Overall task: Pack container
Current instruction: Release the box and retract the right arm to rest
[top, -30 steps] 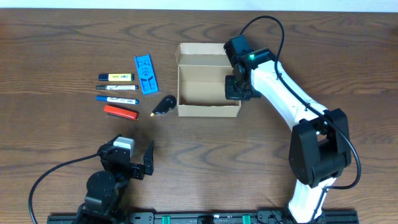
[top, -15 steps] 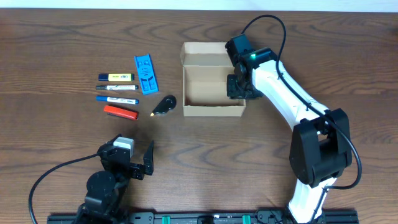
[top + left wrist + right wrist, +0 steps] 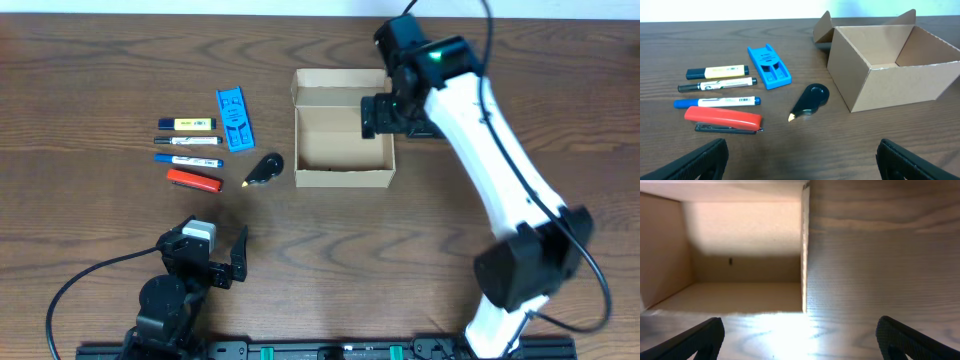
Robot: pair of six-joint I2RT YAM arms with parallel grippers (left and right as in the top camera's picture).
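Observation:
The container (image 3: 338, 135) is an open tan cardboard box with nothing inside, its flap lid folded back on the far side. It also fills the right of the left wrist view as the container (image 3: 900, 85). My right gripper (image 3: 388, 118) hovers open over its right wall; in the right wrist view the right gripper (image 3: 800, 345) straddles that wall, with the box's inside (image 3: 740, 230) to the left and bare table to the right. My left gripper (image 3: 205, 250) rests open near the front edge, and the left gripper (image 3: 802, 162) has only table between its fingers.
Left of the box lie a yellow highlighter (image 3: 187, 124), a black marker (image 3: 190, 140), a blue marker (image 3: 188, 159), a red stapler (image 3: 194, 180), a blue plastic piece (image 3: 234, 120) and a black teardrop-shaped dispenser (image 3: 265, 168).
The right gripper went from shut on the box's right wall to open and lifted away. The box slid slightly to the right first. The left arm stayed still.

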